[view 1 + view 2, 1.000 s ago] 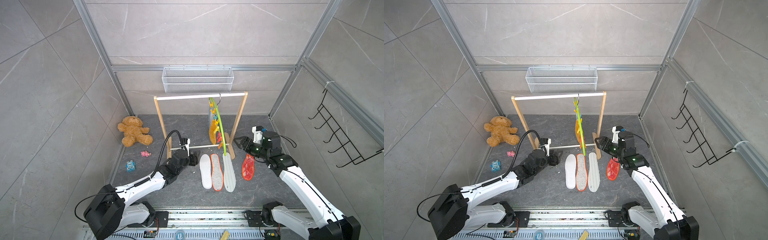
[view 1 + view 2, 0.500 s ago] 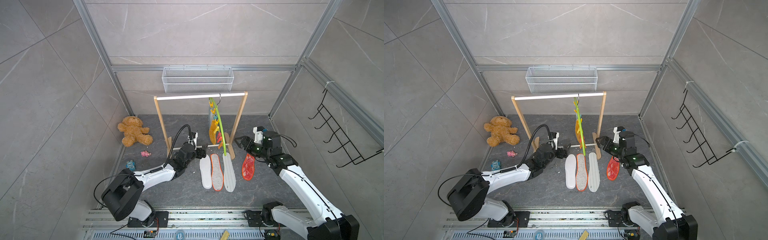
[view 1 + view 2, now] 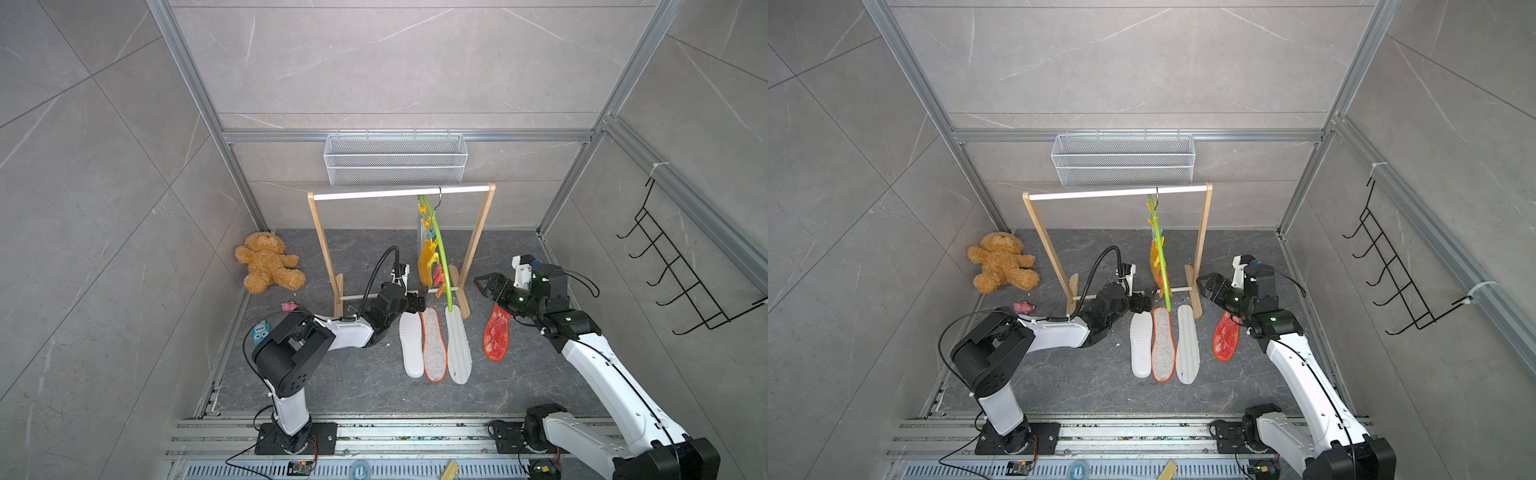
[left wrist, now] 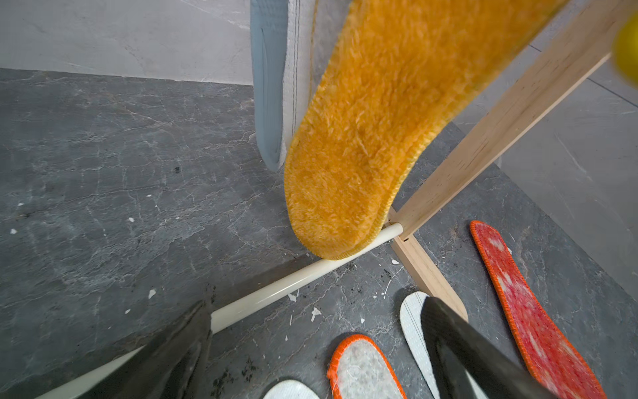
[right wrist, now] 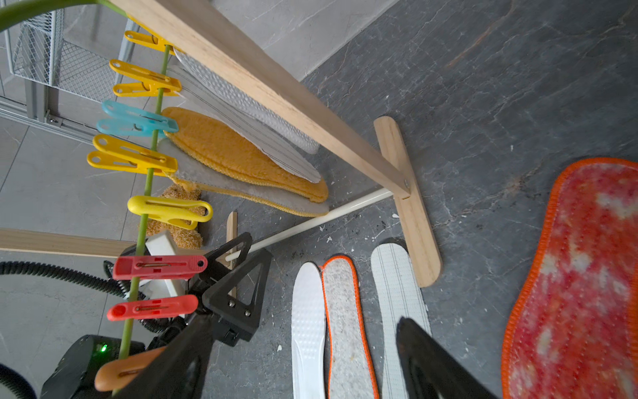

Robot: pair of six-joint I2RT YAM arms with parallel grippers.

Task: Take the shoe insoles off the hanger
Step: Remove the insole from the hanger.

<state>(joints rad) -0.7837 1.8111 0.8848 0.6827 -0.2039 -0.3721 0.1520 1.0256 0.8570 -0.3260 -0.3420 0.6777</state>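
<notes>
The lime-green hanger point(image 3: 439, 245) point(image 3: 1159, 253) hangs by its hook from the rack's white rail. Several shoe insoles stay clipped to it: an orange-yellow one point(image 4: 362, 138) point(image 5: 241, 155), a blue-grey one point(image 4: 269, 86), a pale striped one point(image 5: 248, 127) and a beige-grey one point(image 5: 241, 195). On the floor lie a white insole point(image 3: 410, 345), a grey orange-rimmed one point(image 3: 433, 349), a pale striped one point(image 3: 457, 347) and a red mesh one point(image 3: 496, 332). My left gripper point(image 3: 417, 300) point(image 4: 316, 311) is open and empty, low beside the orange-yellow insole's tip. My right gripper point(image 3: 486, 284) point(image 5: 303, 321) is open and empty, right of the hanger.
The wooden rack point(image 3: 324, 249) has a low cross rail point(image 4: 293, 283) and a foot point(image 5: 411, 207) close to the floor insoles. A teddy bear point(image 3: 266, 268) and small toys point(image 3: 259, 332) lie at the left. A wire basket point(image 3: 395, 160) and black hooks point(image 3: 681, 270) are on the walls.
My left arm has stretched forward and to the right, bringing its gripper up to the hanging insoles, and its jaws have spread wider. The right gripper has barely moved.
</notes>
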